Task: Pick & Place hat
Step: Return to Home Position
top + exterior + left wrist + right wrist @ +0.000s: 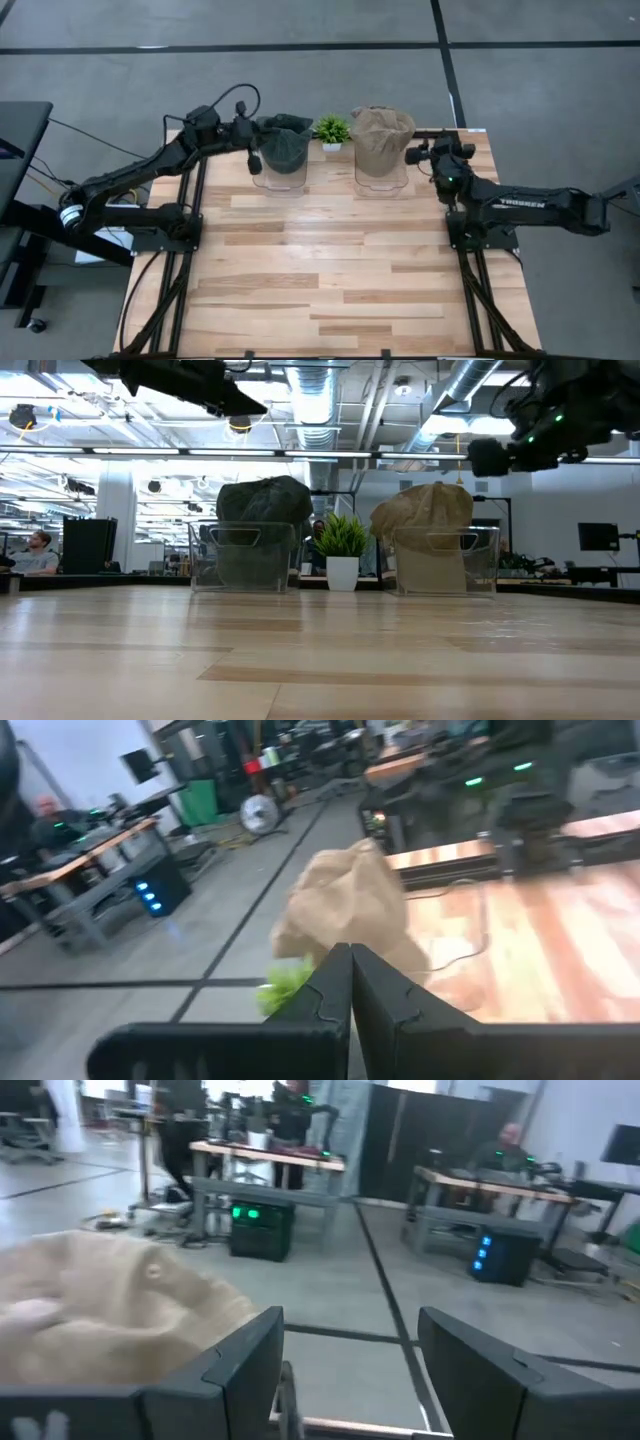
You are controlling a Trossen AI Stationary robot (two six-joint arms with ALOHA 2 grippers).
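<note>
At far edge: dark cap, brown cap, binned; judged soft, light, best pinched at crown. Left gripper closed, empty; right gripper spread.

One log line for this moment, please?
dark cap: left bin; brown cap: right bin; left gripper: shut, by left bin; right gripper: open, by right bin

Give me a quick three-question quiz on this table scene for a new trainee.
1. True or false: the brown cap sits in the right bin.
2. What stands between the left bin and the right bin? A) a small potted plant B) a mug C) a tape roll
3. Which arm's jaws stand apart, the left or the right?
Key: 1 true; 2 A; 3 right.
</note>
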